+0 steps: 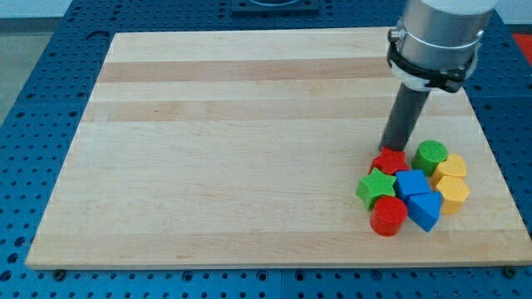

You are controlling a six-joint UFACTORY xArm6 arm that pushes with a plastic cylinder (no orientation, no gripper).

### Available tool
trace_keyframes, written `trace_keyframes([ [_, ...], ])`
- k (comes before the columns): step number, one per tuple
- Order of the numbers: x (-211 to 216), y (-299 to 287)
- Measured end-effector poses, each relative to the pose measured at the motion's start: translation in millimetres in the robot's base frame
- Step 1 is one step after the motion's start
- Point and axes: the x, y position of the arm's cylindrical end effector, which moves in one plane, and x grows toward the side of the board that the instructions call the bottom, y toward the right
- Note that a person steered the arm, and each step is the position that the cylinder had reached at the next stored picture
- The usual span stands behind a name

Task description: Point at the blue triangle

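Observation:
The blue triangle point(425, 209) lies near the board's lower right, at the bottom of a tight cluster of blocks. A blue cube point(412, 183) sits just above it. My tip point(389, 149) stands at the cluster's upper left edge, touching or just above the red star-like block point(389, 161). The tip is about two block widths up and to the left of the blue triangle, with the red block and the blue cube between them.
The cluster also holds a green star point(376, 188), a red cylinder point(388, 217), a green cylinder point(431, 155) and two yellow blocks point(451, 168) point(454, 193). The wooden board point(233, 133) lies on a blue perforated table; its right edge is close to the cluster.

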Motion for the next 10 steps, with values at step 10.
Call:
trace_keyframes([
  [10,110.3,-221.8],
])
